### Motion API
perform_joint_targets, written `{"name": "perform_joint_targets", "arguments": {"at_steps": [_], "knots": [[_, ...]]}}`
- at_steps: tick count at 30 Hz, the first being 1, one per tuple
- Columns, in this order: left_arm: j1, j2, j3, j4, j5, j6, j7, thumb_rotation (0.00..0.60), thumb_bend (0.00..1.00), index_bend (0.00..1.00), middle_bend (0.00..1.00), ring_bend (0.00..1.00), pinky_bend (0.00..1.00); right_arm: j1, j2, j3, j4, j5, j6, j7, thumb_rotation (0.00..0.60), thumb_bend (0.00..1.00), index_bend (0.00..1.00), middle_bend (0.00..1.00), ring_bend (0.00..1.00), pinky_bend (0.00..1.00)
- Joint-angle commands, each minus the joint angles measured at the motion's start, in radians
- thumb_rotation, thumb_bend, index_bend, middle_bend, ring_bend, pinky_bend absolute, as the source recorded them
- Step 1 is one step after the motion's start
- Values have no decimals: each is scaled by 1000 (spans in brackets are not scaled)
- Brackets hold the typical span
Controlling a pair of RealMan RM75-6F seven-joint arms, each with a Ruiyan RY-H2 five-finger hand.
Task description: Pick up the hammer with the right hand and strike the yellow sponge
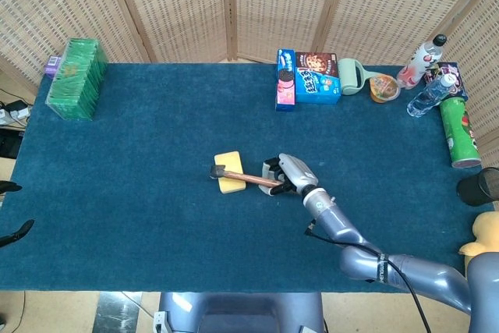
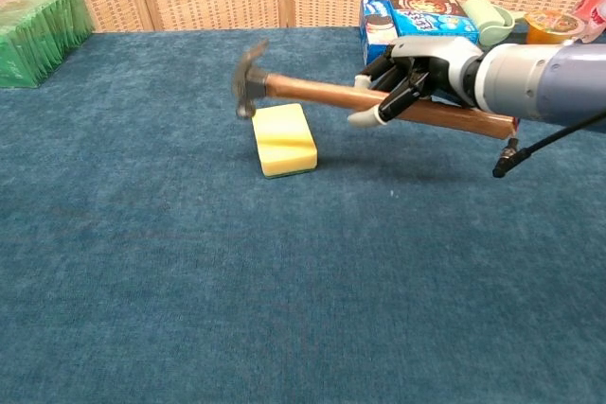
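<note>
The pick-up is done: the right hand [image 2: 417, 82] grips the hammer [image 2: 365, 99] partway along its wooden handle, fingers wrapped around it. The hammer head reaches out to the left of the hand, over the far-left corner of the yellow sponge [image 2: 284, 139], which lies flat on the table [image 2: 284, 309]. What looks left is the strike itself, or its finish.

The chest view shows the blurred hammer head raised at the sponge's far corner, contact unclear. The head view [image 1: 290, 177] shows it overlapping the sponge [image 1: 229, 172] from above, but gives no height. The left hand is out of the chest view, but its fingers show at the left edge of the head view.
</note>
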Motion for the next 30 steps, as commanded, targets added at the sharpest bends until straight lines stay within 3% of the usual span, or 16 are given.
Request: {"name": "perform_joint_targets", "arguments": {"at_steps": [1, 7, 9, 14, 21, 24, 30], "knots": [[0, 1, -1, 0, -1, -1, 0, 600, 220, 317, 295, 126, 102, 86, -23, -59, 49, 111, 10, -170, 600, 362, 823, 970, 1000, 1000], [1, 2, -3, -1, -2, -1, 3, 600, 218, 317, 295, 125, 102, 154, -24, -110, 30, 259, 84, -368, 600, 363, 834, 1000, 1000, 1000], [0, 2, -3, -2, 0, 0, 2, 600, 217, 317, 295, 125, 102, 157, -16, -99, 7, 291, 98, -373, 600, 363, 834, 1000, 1000, 1000], [-3, -1, -2, -4, 6, -2, 4, 600, 218, 317, 295, 126, 102, 88, 30, 5, -82, 266, 53, -178, 600, 363, 847, 1000, 1000, 1000], [-4, 1, -2, -15, 13, 1, 14, 600, 218, 317, 295, 125, 102, -70, 60, 164, -133, 74, -78, 228, 600, 364, 861, 1000, 1000, 1000], [-2, 3, -1, -21, 15, 4, 21, 600, 218, 317, 295, 126, 102, -122, 47, 204, -124, -30, -127, 364, 600, 364, 863, 1000, 1000, 1000], [1, 5, 1, -31, 17, 8, 30, 600, 218, 317, 295, 126, 102, -167, 23, 225, -82, -211, -170, 518, 600, 363, 864, 1000, 1000, 1000]]}}
